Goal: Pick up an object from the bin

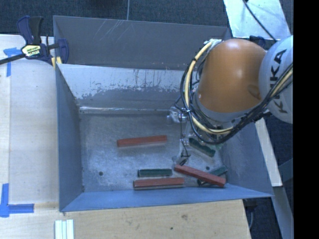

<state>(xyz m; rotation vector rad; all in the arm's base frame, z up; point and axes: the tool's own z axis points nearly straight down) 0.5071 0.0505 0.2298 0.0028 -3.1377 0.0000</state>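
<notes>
Starting at nine o'clock, the grey metal bin [67, 133] shows me a bare, sloping left wall and a dull floor speckled with pale scuffs. It sits on a pale counter [149, 220]. Past the far rim at twelve o'clock, the room's floor is dark. The back wall carries vertical scratches and a worn band.

Near the middle of the bin a red-brown stick [142, 142] lies alone, almost level. Towards six o'clock a short dark green stick [154, 173] lies just above a second red-brown stick [158, 183], which runs along the near wall. At about four o'clock a third red-brown stick [199, 176] lies tilted, with a green piece [218, 172] at its right end.

The tool [184, 151] hangs low just above that stick's left end, under the arm's orange cover [232, 76] and cables. Another green piece [202, 148] is just beside it. I cannot tell whether the tool is spread or pressed together.
</notes>
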